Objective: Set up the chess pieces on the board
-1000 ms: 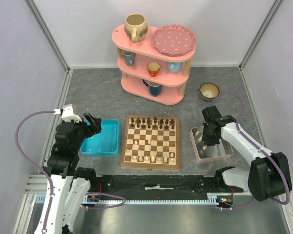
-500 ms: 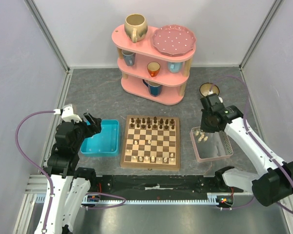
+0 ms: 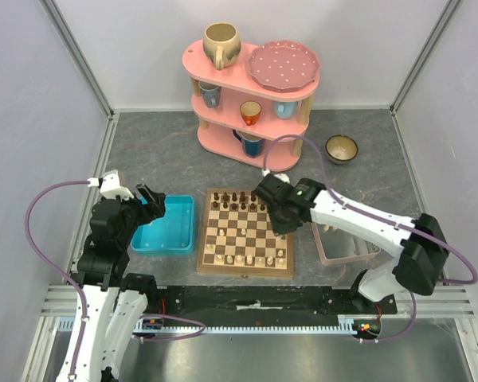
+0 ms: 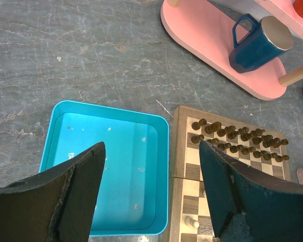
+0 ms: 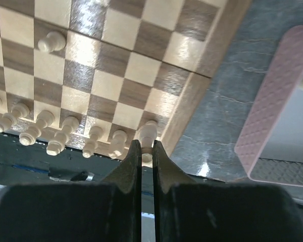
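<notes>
My right gripper (image 5: 147, 147) is shut on a cream chess piece (image 5: 148, 132), pinched between its fingertips. It hangs above the right side of the board (image 5: 116, 75). Several cream chess pieces (image 5: 55, 133) line the near row and a lone one (image 5: 50, 41) stands further in. From above, the right gripper (image 3: 283, 218) is over the right half of the board (image 3: 245, 232); dark chessmen (image 3: 247, 200) fill the far rows. My left gripper (image 3: 149, 200) stands open above the turquoise tray (image 3: 166, 239), with nothing between its fingers (image 4: 86, 171).
A clear pink-rimmed tray (image 3: 346, 251) lies right of the board, partly under the right arm. A pink shelf (image 3: 251, 103) with mugs and a plate stands at the back, a small bowl (image 3: 341, 148) to its right. A blue mug (image 4: 257, 45) sits on the shelf's bottom tier.
The right arm has lifted from the pink-rimmed tray and swung left over the board, carrying a cream piece. The left arm has not moved.
</notes>
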